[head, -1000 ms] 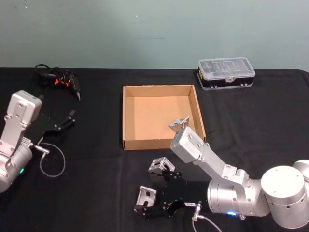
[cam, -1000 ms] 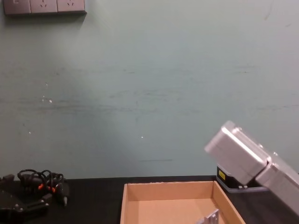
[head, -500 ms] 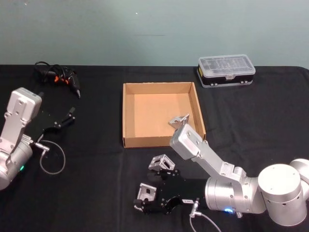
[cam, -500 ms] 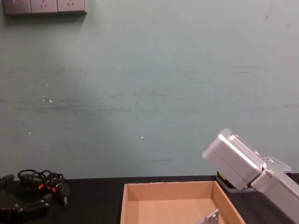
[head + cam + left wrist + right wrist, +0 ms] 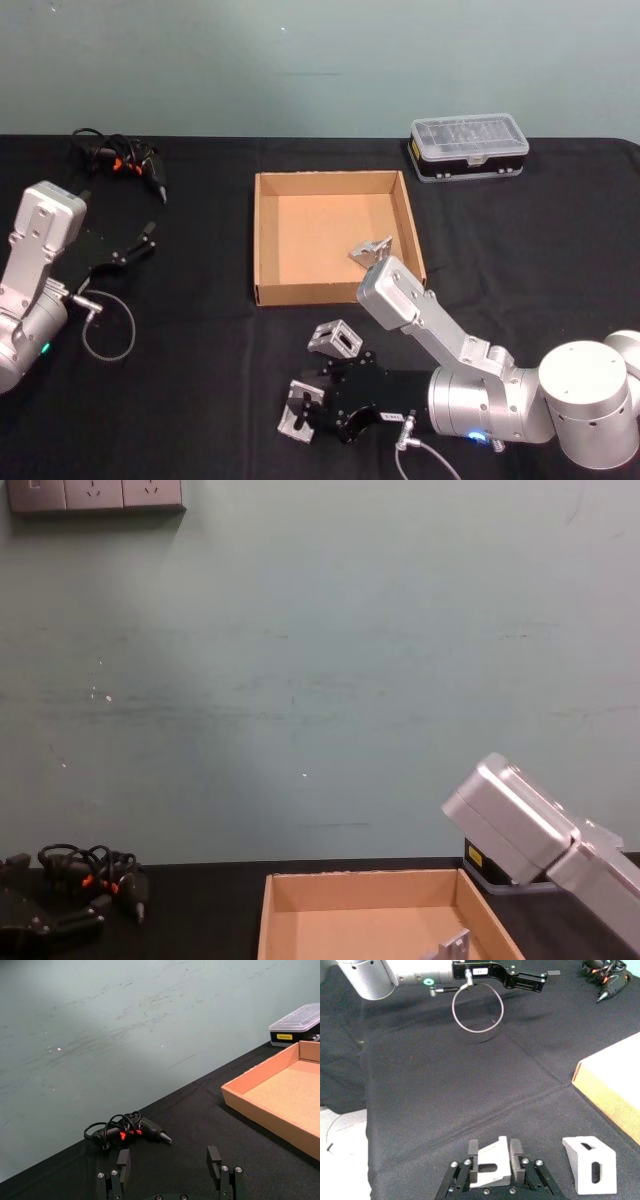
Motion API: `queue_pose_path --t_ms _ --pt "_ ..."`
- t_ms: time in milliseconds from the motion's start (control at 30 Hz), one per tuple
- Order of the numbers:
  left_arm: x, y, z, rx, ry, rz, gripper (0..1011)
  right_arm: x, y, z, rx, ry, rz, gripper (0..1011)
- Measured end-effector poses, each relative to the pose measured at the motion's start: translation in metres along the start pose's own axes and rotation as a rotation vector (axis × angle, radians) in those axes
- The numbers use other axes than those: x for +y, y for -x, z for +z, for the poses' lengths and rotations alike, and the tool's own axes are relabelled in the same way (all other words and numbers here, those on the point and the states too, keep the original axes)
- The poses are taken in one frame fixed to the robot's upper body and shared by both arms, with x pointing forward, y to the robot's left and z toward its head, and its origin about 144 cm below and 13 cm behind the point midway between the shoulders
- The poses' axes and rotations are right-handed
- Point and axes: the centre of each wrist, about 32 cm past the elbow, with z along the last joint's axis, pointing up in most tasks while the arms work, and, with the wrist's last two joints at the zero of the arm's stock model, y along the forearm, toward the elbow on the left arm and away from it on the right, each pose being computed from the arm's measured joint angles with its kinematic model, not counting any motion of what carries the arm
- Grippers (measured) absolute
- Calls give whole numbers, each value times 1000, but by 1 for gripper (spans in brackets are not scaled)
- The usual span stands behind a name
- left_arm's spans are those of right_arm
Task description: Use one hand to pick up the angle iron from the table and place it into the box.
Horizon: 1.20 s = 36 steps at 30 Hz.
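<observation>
- The grasp is the step in hand. The right gripper [image 5: 494, 1147] is low over the table [image 5: 200, 380], at 6 o'clock from the box [image 5: 330, 294]. Its fingers are set narrow against both sides of an angle iron [image 5: 298, 416], apparently gripping it; the iron is not yet lifted.
- The next move probably calls for a straight lift, a carry toward 12 o'clock over the box's near wall, and a release above bare cardboard. It should stay clear of the third angle iron [image 5: 370, 250] lying at 4 o'clock inside the box.
- The angle iron is a small, silver-grey, right-angled bracket with a slot in one face.
- A second angle iron [image 5: 335, 340] sits near it, at 1 o'clock.
- The left gripper [image 5: 168, 1154] is parked at 9 o'clock, fingers spread wide and empty.
</observation>
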Motion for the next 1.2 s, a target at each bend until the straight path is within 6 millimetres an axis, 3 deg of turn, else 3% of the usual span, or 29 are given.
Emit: queue_pose_path --t_ms 300,433,767,1200 --pt "0 0 0 0 0 0 1000 -1 0 -1 -14 10 -3 123" --pt "0 0 0 0 0 0 1000 -2 0 -1 -23 14 -5 53" --pt "0 0 0 0 0 0 1000 -8 3 10 -48 -32 -38 53" --pt "0 0 0 0 0 0 1000 -46 -8 46 -108 -178 -225 53"
